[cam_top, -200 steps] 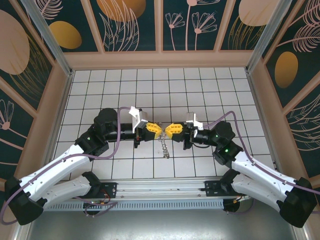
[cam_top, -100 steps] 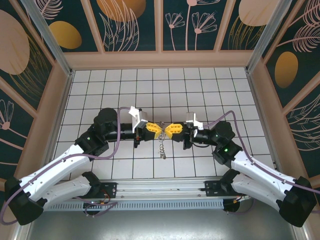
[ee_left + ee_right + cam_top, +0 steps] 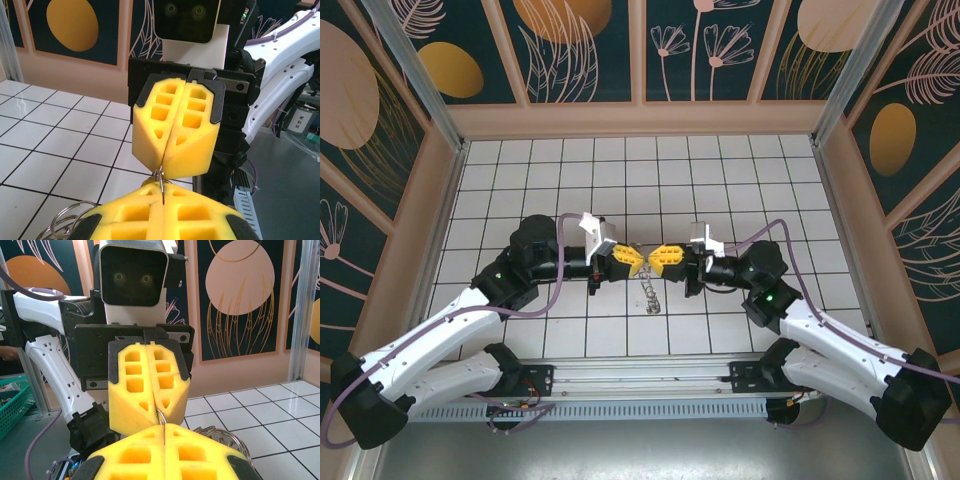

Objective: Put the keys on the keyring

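Note:
My left gripper (image 3: 637, 262) and right gripper (image 3: 655, 258) meet tip to tip above the middle of the tiled floor, both shut. A thin wire loop (image 3: 161, 176) of the keyring runs from the seam of my left gripper (image 3: 164, 194) into the seam of the right gripper (image 3: 167, 161). In the right wrist view the same loop (image 3: 161, 415) bridges the right gripper (image 3: 164, 429) and the left one (image 3: 159, 410). The rest of the keyring (image 3: 647, 293) hangs below the fingertips as a bunch of wire rings (image 3: 225, 437). I cannot make out the keys.
White tiled floor (image 3: 740, 180) spreads all round, walled by patterned panels (image 3: 590, 50) and aluminium posts. Purple cables (image 3: 760, 232) arch over both arms. A green basket (image 3: 10, 405) sits outside the workspace behind the left arm.
Both grippers stay shut and almost still. The hanging bunch of rings swings slightly left, then back.

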Robot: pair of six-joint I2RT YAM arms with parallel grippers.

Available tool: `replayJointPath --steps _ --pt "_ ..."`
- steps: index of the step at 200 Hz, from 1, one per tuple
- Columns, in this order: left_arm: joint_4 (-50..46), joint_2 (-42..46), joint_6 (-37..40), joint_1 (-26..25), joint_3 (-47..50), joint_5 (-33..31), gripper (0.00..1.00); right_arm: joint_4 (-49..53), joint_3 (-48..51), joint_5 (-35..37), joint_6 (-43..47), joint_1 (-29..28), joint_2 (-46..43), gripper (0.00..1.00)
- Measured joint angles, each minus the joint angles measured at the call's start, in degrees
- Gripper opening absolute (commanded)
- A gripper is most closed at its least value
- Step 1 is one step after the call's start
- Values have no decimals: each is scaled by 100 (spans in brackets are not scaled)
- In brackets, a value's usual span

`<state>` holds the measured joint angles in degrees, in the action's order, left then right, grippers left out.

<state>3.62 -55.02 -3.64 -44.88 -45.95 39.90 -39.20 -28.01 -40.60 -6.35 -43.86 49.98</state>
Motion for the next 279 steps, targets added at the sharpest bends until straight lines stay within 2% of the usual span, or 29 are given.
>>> replayJointPath --steps 279 --pt "-363 -118 105 -31 -105 227 0 1051 -245 -4 1213 -170 -319 0"
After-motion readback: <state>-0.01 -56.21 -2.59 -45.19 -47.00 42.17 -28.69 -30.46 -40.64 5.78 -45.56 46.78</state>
